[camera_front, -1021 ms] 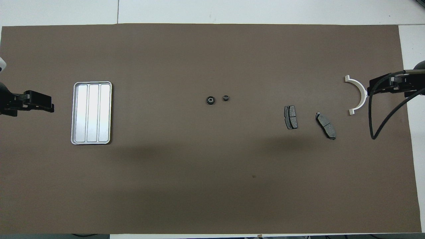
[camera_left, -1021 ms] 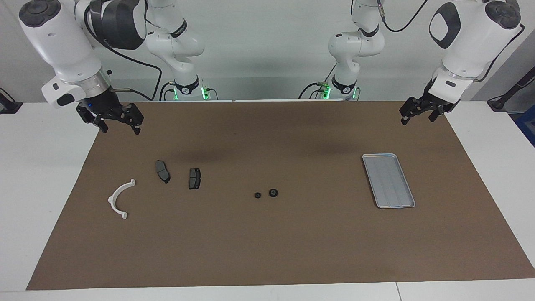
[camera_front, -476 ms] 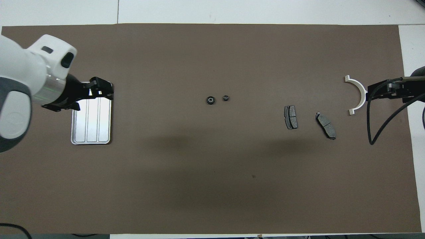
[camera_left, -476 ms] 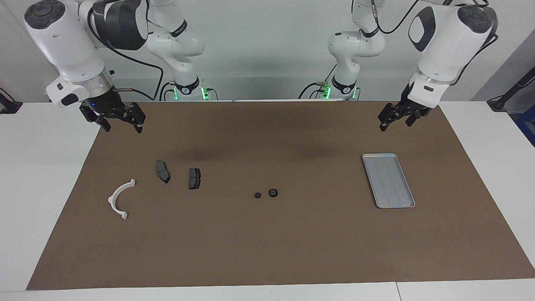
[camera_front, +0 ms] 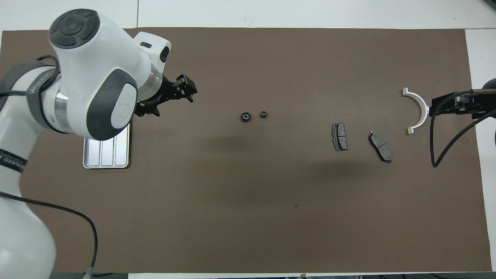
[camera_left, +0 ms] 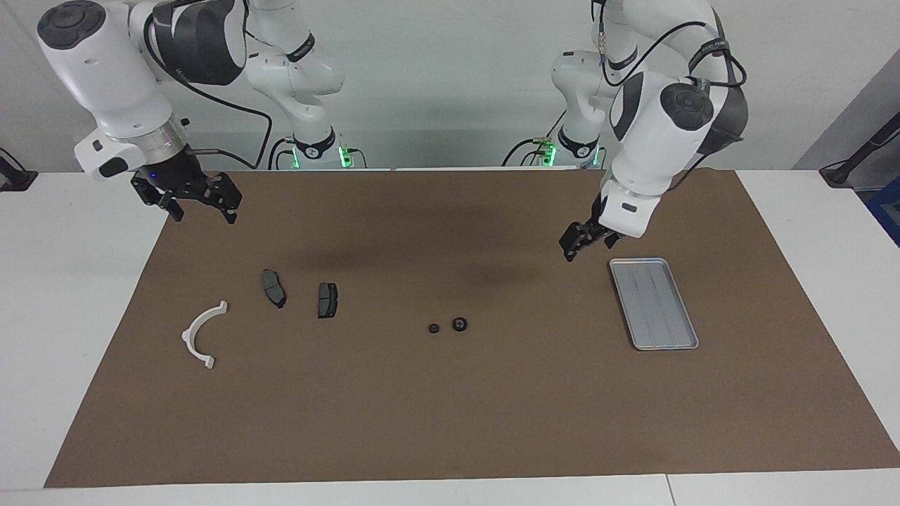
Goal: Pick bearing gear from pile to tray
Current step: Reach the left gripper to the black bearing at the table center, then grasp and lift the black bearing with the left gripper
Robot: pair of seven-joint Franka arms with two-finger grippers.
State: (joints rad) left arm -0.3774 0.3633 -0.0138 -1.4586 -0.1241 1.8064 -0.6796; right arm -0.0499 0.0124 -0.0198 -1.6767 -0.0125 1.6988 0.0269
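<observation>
Both views are evenly and brightly lit from above, with no hard-edged shadows. Soft, diffuse dark patches lie on the matte brown table mat (camera_left: pixel 450 393), which shows no glare; in the overhead view the broadest patch spreads across the mat's middle (camera_front: pixel 271 182). The flat silver-grey ridged metal tray (camera_left: pixel 653 303) looks dull grey from the facing camera but reflects bright white from overhead (camera_front: pixel 106 157). Focus is sharp across both pictures, without motion blur. The mat's edges run straight, with no visible bending toward the corners.

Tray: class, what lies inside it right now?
In the facing view the tray shows only its bare ridged base. In the overhead view the left arm covers part of it.
</observation>
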